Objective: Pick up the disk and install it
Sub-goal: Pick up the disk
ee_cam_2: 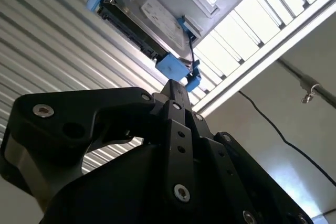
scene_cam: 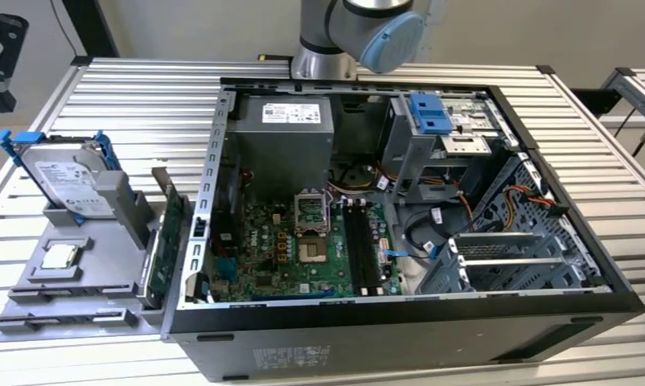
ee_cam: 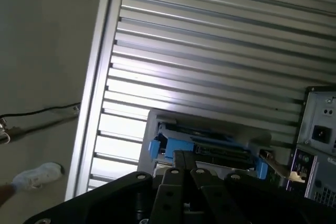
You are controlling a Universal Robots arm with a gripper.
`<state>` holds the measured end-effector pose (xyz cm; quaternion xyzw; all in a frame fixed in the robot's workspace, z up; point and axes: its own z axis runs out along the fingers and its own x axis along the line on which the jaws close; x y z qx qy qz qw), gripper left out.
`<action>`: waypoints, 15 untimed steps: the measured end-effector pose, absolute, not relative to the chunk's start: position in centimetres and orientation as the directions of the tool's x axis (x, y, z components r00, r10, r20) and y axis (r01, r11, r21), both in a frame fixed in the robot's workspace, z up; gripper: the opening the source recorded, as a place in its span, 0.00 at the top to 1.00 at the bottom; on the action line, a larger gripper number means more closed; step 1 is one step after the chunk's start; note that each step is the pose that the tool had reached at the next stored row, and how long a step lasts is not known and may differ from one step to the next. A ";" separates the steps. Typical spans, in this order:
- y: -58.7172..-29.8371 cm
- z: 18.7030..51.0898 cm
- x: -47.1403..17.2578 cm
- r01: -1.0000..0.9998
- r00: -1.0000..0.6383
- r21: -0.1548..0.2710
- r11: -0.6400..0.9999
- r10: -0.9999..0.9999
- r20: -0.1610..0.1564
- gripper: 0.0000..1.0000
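The disk (scene_cam: 71,181) is a silver-grey drive with a white label and blue rails. It stands tilted in a grey holder (scene_cam: 124,205) on the exterior view's left, outside the computer. My black gripper (scene_cam: 1,92) hangs in the air above and beyond it, apart from it. In the second wrist view the disk (ee_cam_2: 157,22) lies just past the fingertips (ee_cam_2: 176,90). In the first wrist view its blue-railed edge (ee_cam: 210,142) sits beyond my gripper (ee_cam: 182,156). The fingers look pressed together with nothing between them.
The open computer case (scene_cam: 408,322) lies on the slatted aluminium table (scene_cam: 140,96), with its motherboard (scene_cam: 301,241) exposed. A drive cage with a blue latch (scene_cam: 430,112) sits at the case's far side. A small square processor chip (scene_cam: 59,256) rests on the grey tray (scene_cam: 43,301) near the disk.
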<state>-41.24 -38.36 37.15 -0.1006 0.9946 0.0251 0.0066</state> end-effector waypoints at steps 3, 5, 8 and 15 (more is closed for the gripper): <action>-38.4 37.2 -41.2 -0.253 -0.967 0.049 0.966 -0.253 -0.018 1.00; -38.4 37.1 -41.2 -0.289 -0.957 0.049 0.956 -0.288 -0.018 1.00; -38.4 37.2 -41.2 -0.340 -0.940 0.049 0.939 -0.340 -0.018 1.00; -38.4 37.1 -41.2 -0.457 -0.889 0.048 0.888 -0.457 -0.019 1.00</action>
